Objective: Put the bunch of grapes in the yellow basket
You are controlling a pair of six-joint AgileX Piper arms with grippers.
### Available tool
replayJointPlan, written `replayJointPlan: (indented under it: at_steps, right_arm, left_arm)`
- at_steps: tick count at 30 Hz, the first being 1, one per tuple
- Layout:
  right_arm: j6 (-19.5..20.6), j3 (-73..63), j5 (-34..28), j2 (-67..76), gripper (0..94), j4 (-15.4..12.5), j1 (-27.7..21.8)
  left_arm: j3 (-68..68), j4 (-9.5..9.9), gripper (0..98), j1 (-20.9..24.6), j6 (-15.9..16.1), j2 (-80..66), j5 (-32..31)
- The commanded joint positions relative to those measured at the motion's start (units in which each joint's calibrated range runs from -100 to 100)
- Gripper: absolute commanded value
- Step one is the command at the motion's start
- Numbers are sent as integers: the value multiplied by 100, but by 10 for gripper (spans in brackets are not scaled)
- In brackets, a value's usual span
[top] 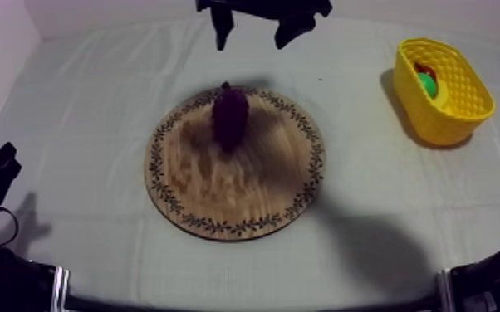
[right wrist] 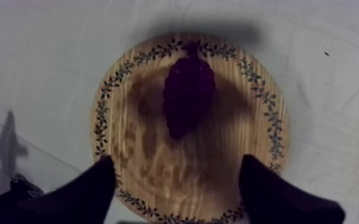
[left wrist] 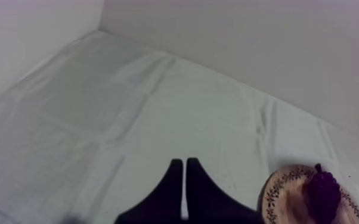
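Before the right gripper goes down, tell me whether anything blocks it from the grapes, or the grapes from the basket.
Nothing visible. The open right gripper hangs over the wooden board, the bunch of grapes uncovered ahead of it. Only bare cloth lies between board and yellow basket.

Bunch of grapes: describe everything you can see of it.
The bunch of grapes is dark purple and knobbly, with a short stem at its far end. It lies on the wooden board, toward the far rim, tapering toward the middle. Only the board touches it; the open right gripper hangs above, apart.
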State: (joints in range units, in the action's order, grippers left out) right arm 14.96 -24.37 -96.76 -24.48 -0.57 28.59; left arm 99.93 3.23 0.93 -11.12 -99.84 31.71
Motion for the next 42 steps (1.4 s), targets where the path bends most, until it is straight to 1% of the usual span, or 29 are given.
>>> replayJointPlan:
  at_steps: [1, 10, 18, 25, 32, 38, 40, 42]
  right_arm:
    - [48, 7, 4, -20, 707, 15, 6]
    - [191, 84, 45, -479, 747, -43, 54]
    - [265, 37, 296, -1300, 768, -87, 85]
    - [311, -362, 570, -2057, 760, -151, 78]
    - [336, -1043, 633, -2743, 764, -233, 91]
    - [375, -1532, 625, -3213, 766, -229, 94]
    - [396, -1662, 634, -3330, 751, -224, 83]
    - [409, -1801, 647, -3441, 709, -218, 68]
  left_arm:
    - [-4, 2, 0, -2, 1, 1, -2]
    - [-4, 2, 0, -2, 1, 1, -2]
    - [-4, 2, 0, -2, 1, 1, -2]
    - [-4, 2, 0, -2, 1, 1, -2]
    - [-4, 2, 0, -2, 1, 1, -2]
    - [-4, 2, 0, -2, 1, 1, -2]
    - [-4, 2, 0, -2, 1, 1, -2]
    - [-4, 2, 0, -2, 1, 1, -2]
